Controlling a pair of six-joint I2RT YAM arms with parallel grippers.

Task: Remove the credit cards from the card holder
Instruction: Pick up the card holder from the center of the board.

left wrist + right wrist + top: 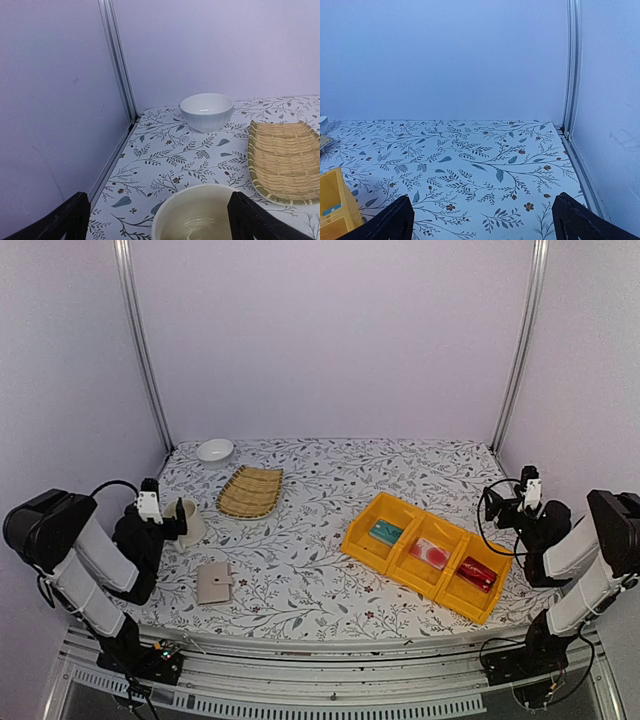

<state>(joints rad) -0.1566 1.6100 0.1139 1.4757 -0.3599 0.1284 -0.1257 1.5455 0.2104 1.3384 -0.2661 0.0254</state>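
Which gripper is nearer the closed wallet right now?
Left. The left gripper sits just beyond the wallet and to its left, at the cream cup. The right gripper is far across the table, past the yellow trays.

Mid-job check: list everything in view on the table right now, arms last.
closed beige bifold wallet: 1, beige, near left
yellow plastic trays: 3, yellow, touching row at right
flat teal rectangle: 1, teal, left tray; possibly a card
flat pink-and-red rectangle: 1, pink and red, middle tray; possibly a card
flat red rectangle: 1, red, right tray
woven bamboo mat: 1, tan, left of centre
white ceramic bowl: 1, white, far left corner
cream cup: 1, cream, just ahead of left gripper
left gripper: 1, black, open, left edge
right gripper: 1, black, open, right edge
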